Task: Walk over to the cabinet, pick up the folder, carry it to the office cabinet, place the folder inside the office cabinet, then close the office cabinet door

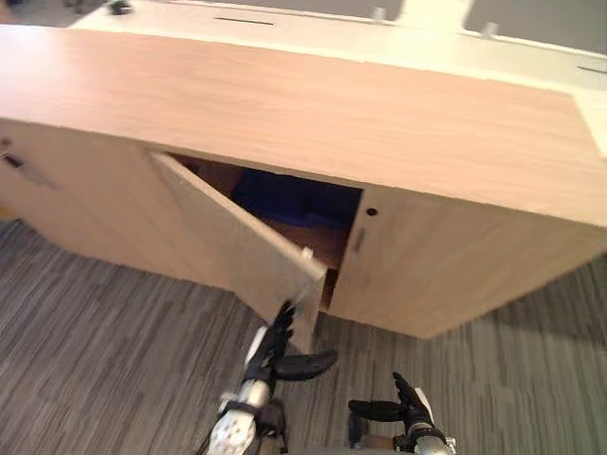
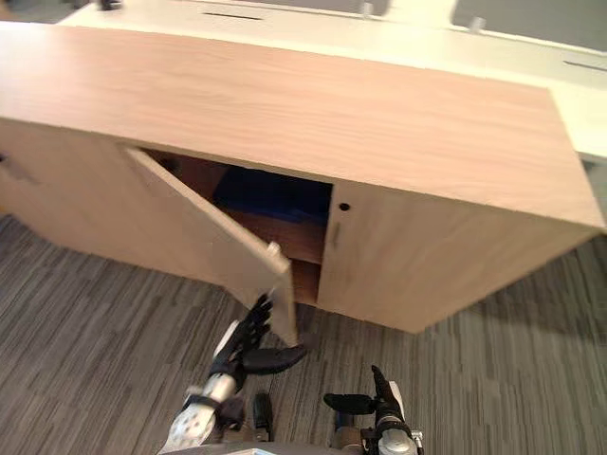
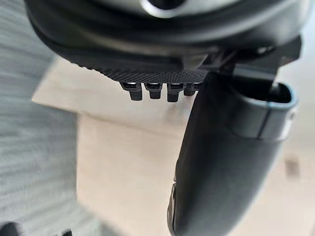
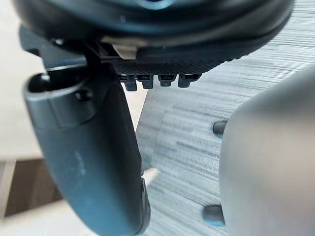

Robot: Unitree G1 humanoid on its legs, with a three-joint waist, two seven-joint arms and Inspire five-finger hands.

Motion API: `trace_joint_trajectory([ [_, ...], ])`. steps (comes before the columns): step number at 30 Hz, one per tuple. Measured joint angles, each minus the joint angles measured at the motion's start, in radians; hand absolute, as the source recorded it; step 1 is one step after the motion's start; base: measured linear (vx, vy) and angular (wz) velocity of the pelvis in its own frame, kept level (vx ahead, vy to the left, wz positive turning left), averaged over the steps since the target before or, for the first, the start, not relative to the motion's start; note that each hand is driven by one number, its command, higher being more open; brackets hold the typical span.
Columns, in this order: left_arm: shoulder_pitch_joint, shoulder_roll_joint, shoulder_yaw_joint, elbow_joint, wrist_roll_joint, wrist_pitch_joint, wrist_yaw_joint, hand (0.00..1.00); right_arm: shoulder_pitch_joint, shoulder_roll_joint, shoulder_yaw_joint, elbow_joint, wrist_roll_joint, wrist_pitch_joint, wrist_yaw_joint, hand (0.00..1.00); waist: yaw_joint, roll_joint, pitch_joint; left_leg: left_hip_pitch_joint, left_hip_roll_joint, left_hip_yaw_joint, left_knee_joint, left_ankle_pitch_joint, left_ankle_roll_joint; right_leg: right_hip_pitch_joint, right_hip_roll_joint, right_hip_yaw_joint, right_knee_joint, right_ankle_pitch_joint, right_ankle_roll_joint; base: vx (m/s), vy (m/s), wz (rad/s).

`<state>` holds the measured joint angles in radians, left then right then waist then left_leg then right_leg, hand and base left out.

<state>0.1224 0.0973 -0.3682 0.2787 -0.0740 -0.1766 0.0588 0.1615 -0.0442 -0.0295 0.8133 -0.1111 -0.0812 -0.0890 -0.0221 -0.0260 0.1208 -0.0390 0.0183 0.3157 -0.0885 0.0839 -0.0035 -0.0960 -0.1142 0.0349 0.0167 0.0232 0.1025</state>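
Grey striped carpet across lower frame; office cabinet above, door ajar at centre, blue folder inside; left hand and right hand straight-fingered, empty, bottom centre.

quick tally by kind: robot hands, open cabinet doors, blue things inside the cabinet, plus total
robot hands: 2, left hand and right hand
open door: 1
blue folder inside the cabinet: 1
total: 4

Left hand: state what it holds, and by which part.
Nothing is held. The left hand has straight fingers at the lower corner of the open door, not curled round it; the right hand is open.
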Motion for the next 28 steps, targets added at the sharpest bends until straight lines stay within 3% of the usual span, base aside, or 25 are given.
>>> trace_joint_trajectory([
  [2, -0.109, 0.037, 0.044, 0.067, 0.040, 0.015, 0.027, 1.00, -0.006, -0.001, 0.016, -0.011, 0.001, 0.000, 0.002, 1.00, -0.032, 0.001, -0.001, 0.013, 0.003, 0.040, 0.000, -0.007, -0.001, -0.007, 0.006, 0.038, -0.006, 0.010, 0.002, 0.05, 0.007, -0.63],
  [5, -0.188, 0.098, 0.143, 0.123, 0.085, 0.032, 0.040, 1.00, -0.011, -0.004, 0.017, -0.027, 0.004, 0.000, 0.010, 1.00, -0.078, 0.003, -0.002, 0.032, 0.005, 0.068, 0.000, -0.017, -0.006, -0.008, 0.012, 0.072, -0.007, 0.015, 0.004, 0.03, -0.010, -0.39],
  [12, -0.269, 0.211, 0.339, 0.201, 0.152, 0.050, 0.100, 1.00, -0.016, -0.036, -0.003, -0.021, 0.013, -0.001, 0.049, 1.00, -0.090, 0.018, -0.004, 0.049, 0.013, 0.087, 0.000, -0.020, -0.009, 0.006, 0.022, 0.088, -0.024, 0.031, -0.004, -0.02, -0.029, -0.10],
  [17, -0.212, 0.204, 0.362, 0.199, 0.151, 0.050, 0.106, 1.00, -0.009, -0.080, -0.016, 0.023, 0.013, 0.000, 0.049, 1.00, -0.082, 0.030, -0.005, 0.060, 0.011, 0.057, -0.006, -0.020, -0.009, 0.033, 0.017, 0.057, -0.034, 0.021, -0.017, -0.02, -0.018, 0.17],
  [23, 0.024, 0.152, 0.362, 0.163, 0.049, 0.044, 0.016, 1.00, 0.010, -0.081, -0.056, 0.043, 0.034, 0.021, 0.045, 1.00, -0.072, 0.030, -0.005, 0.061, 0.009, 0.042, -0.006, -0.025, -0.014, 0.047, 0.018, 0.040, -0.046, 0.017, -0.017, 0.02, -0.018, 0.07],
  [28, 0.096, 0.125, 0.390, 0.367, 0.071, 0.052, -0.050, 1.00, -0.009, -0.083, -0.111, 0.034, 0.050, 0.020, 0.042, 1.00, -0.045, 0.030, -0.005, 0.074, 0.014, 0.044, -0.006, -0.030, -0.021, 0.062, 0.023, 0.041, -0.053, 0.017, -0.017, 0.00, 0.000, 0.00],
])
